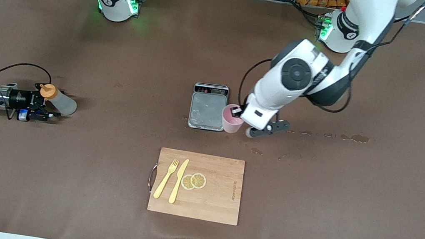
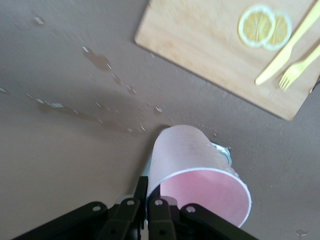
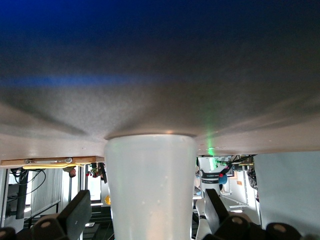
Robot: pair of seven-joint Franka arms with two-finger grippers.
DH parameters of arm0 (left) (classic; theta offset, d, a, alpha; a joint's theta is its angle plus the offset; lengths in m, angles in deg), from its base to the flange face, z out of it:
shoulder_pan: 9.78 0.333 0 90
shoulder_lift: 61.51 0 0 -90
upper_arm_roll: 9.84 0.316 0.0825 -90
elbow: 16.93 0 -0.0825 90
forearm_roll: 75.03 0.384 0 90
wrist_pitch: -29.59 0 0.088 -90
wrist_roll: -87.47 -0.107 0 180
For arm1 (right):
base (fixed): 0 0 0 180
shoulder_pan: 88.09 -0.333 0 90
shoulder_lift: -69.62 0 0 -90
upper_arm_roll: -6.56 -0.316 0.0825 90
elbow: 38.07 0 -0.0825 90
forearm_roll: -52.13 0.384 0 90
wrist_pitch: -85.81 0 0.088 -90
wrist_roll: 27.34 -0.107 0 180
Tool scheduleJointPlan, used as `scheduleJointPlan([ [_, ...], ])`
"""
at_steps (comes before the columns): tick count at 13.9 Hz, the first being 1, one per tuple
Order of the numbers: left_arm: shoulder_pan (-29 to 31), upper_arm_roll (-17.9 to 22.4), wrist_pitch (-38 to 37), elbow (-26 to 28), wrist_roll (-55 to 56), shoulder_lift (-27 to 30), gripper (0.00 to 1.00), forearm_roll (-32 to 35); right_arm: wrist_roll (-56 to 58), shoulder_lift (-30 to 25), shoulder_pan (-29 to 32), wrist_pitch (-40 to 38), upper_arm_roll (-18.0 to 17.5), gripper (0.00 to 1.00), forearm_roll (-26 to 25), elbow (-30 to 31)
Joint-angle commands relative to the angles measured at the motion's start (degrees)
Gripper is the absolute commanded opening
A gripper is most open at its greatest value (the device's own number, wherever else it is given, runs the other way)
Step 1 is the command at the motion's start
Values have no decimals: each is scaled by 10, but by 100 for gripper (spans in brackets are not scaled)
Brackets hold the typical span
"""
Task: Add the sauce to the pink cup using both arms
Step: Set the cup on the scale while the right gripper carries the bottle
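right claw (image 1: 43,104) is closing on the sauce bottle (image 1: 59,99) low over the desk (image 1: 352,199) at the right arm's end; soft, light plastic, best held mid-body. left claw (image 1: 243,114) is pinching the pink cup (image 1: 231,119) by its rim beside the scale (image 1: 208,106); thin, easily tipped.

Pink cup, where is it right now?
In the front view the pink cup is held at its rim by the left pincer, beside the steel scale on its left-arm end.
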Motion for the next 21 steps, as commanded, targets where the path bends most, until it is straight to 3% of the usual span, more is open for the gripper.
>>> scheduleJointPlan([
  [1, -32, 6, -6, -60, 22, -60, 0, 3, -3, 5, -6, -14, 0, 77, 11, -5],
  [4, -50, 5, 9, -62, 22, -79, 0, 0, -3, 4, -5, -15, 0, 33, 12, -5],
  [5, -59, 5, 16, -62, 22, -89, 0, 0, -3, 4, -5, -15, 0, 28, 11, -6],
  [10, -78, 5, 18, -64, 8, -113, 0, 1, -46, -13, -13, -15, -1, 28, 8, -17],
  [19, -84, 4, 17, -64, -9, -119, 0, 1, -173, -66, -85, -21, 1, 30, -30, -52],
  [20, -85, 4, 17, -64, -3, -119, 30, -4, -190, -74, -92, -22, 0, 30, -33, -60],
  [21, -84, 4, 16, -62, -2, -117, 92, -4, -212, -78, -107, -22, 0, 30, -49, -66],
])
